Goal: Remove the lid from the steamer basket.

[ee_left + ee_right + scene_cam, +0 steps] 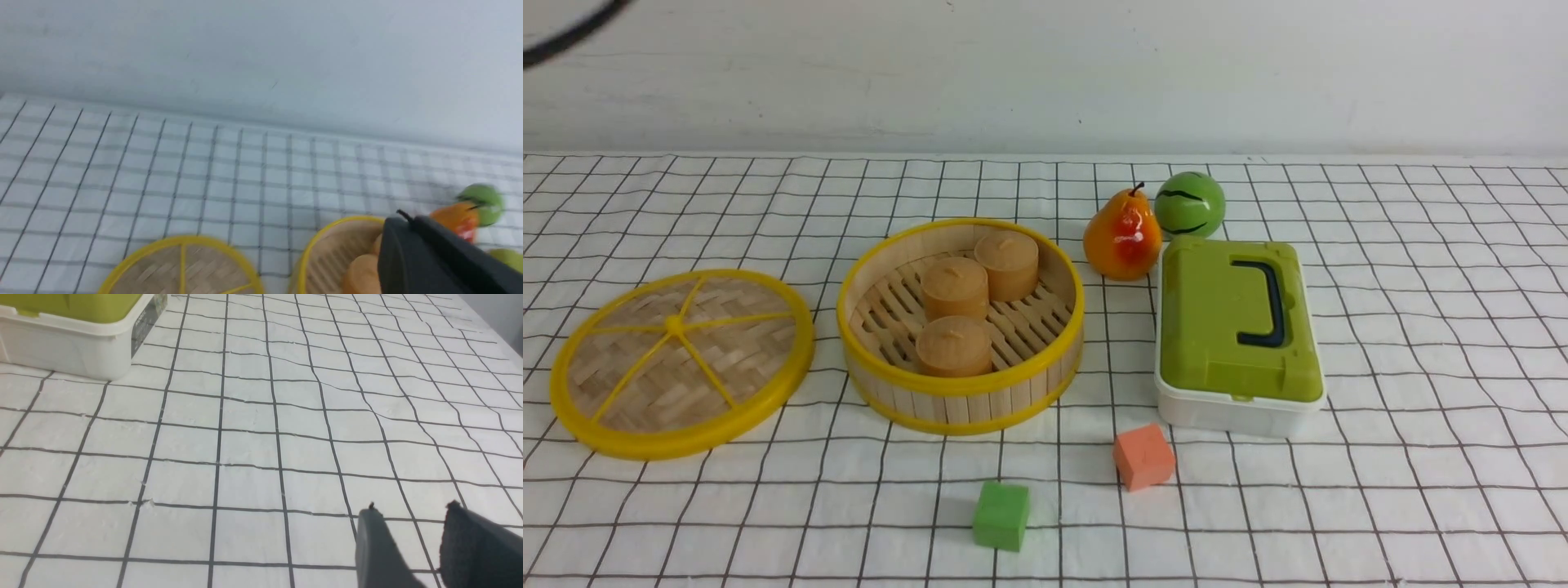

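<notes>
Lid [682, 363] is off and lies flat on the cloth [1421, 392] at left-centre of the front view, spokes up. It sits just beside the basket [964, 384]; a narrow strip of cloth shows between the rims, so they don't touch. Lid's left rim is near the frame's left edge.

Lid look: pale woven bamboo disc, thick yellow rim, yellow hub and spokes.

Basket is at centre and open: pale upright slats, yellow bands top and bottom, slatted floor, three tan cakes [954, 287] bunched inside.

Open room:
- wide cloth on the right of the frame, past the box [1237, 327]
- a band of cloth across the upper frame up to the wall [1045, 73]
- lower left corner

Clutter:
- Pear [1122, 237] and green ball [1190, 204] sit just beside each other, upper right of the basket and close above the box.
- Orange cube [1144, 456] is near the box's lower left corner.
- Green cube [1001, 514] is at lower centre, below the basket.
- Dark cable [572, 33] crosses the upper left corner.

Neither arm shows in the front view. In the left wrist view the left gripper [408, 241] is one blurred dark mass in front of the basket, so I can't tell whether the fingers are apart or together. In the right wrist view the right gripper [410, 510] has its fingers apart with nothing between them, over bare cloth, well apart from the box.
</notes>
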You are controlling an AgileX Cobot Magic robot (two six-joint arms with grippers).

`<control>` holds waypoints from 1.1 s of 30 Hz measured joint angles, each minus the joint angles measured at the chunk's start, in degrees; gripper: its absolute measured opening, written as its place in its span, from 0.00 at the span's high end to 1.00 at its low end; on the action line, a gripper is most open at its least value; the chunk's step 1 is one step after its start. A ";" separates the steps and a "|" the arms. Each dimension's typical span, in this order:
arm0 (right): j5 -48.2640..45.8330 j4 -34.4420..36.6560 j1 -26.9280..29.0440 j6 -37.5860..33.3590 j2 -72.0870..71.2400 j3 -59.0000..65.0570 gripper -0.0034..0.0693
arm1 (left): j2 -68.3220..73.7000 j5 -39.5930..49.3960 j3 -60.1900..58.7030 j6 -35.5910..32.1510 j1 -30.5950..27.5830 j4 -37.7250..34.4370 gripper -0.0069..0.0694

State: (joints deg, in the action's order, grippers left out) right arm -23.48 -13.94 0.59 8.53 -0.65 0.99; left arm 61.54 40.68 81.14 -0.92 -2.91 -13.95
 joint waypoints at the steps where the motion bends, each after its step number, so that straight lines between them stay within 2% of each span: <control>1: 0.00 0.00 0.00 0.00 0.00 0.00 0.62 | -3.79 -0.55 -2.28 -1.16 0.00 -1.88 0.93; 3: 0.00 0.00 0.00 0.00 0.00 0.00 0.62 | -8.28 -1.04 -5.02 -2.93 0.00 -3.79 0.93; 5: 0.00 0.00 0.00 0.00 0.00 0.00 0.62 | -18.40 -1.61 -14.85 -8.64 0.00 -7.01 0.93; 6: 0.00 0.00 0.00 0.00 0.00 0.00 0.62 | -18.40 -1.61 -14.85 -8.64 0.00 -7.01 0.93; 7: 0.00 0.00 0.00 0.00 0.00 0.00 0.62 | -24.27 -1.50 -20.50 -12.37 0.00 -8.51 0.93; 8: 0.00 0.00 0.00 0.00 0.00 0.00 0.62 | -24.27 -1.50 -21.20 -12.37 0.00 -8.70 0.93; 10: 0.00 0.00 0.00 0.00 0.00 0.00 0.62 | -31.14 -1.20 -30.04 -15.81 0.00 -10.91 0.93; 15: 0.00 0.00 0.00 0.00 0.00 0.00 0.62 | -39.51 -4.36 -44.21 -18.75 0.00 -12.42 0.93; 19: 0.00 0.00 0.00 0.00 0.00 0.00 0.62 | -42.89 -8.52 -51.80 -18.75 0.00 -16.19 0.93; 23: 0.00 0.00 0.00 0.00 0.00 0.00 0.62 | -43.48 -9.08 -57.41 -18.75 0.00 -19.21 0.93; 29: 0.00 0.00 0.00 0.00 0.00 0.00 0.62 | -43.99 -11.89 -61.50 -18.87 3.09 -13.54 0.93; 33: 0.00 0.00 0.00 0.00 0.00 0.00 0.62 | -47.74 -17.68 -64.58 -18.81 5.80 -8.53 0.93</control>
State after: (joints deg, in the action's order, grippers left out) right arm -23.48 -13.94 0.59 8.53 -0.65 0.99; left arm 13.80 23.00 16.56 -19.73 2.89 -22.48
